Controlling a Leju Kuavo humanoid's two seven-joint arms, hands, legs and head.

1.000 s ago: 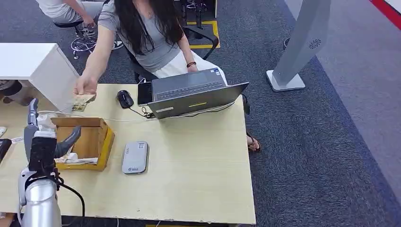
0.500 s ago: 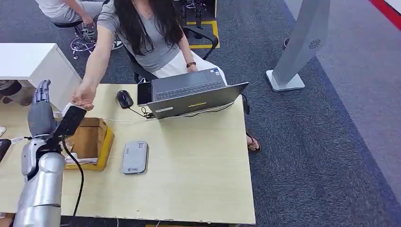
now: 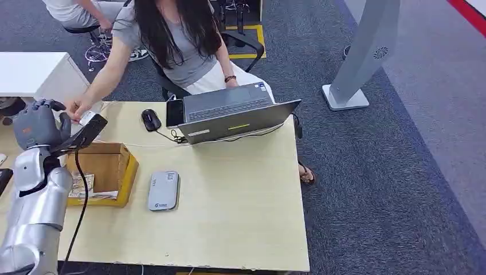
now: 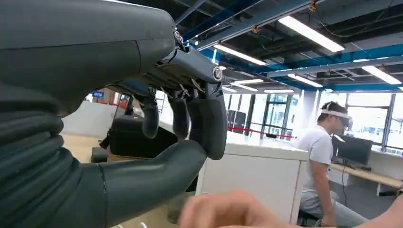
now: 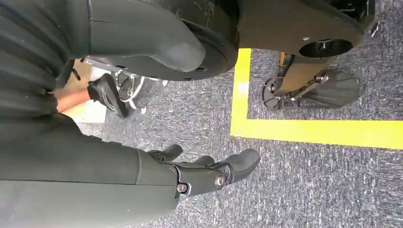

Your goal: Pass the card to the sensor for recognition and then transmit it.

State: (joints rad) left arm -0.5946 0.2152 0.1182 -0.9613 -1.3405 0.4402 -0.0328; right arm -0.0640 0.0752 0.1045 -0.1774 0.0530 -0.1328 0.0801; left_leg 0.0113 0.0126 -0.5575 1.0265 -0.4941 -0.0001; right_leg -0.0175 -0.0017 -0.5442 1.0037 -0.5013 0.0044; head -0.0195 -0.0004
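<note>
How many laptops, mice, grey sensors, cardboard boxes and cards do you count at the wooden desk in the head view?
Laptop: 1
Mouse: 1
Grey sensor: 1
Cardboard box: 1
Card: 1
Total: 5

Pale wood table (image 3: pixel 240 195), grey sensor (image 3: pixel 164 191), yellow-edged brown box (image 3: pixel 109 172).
</note>
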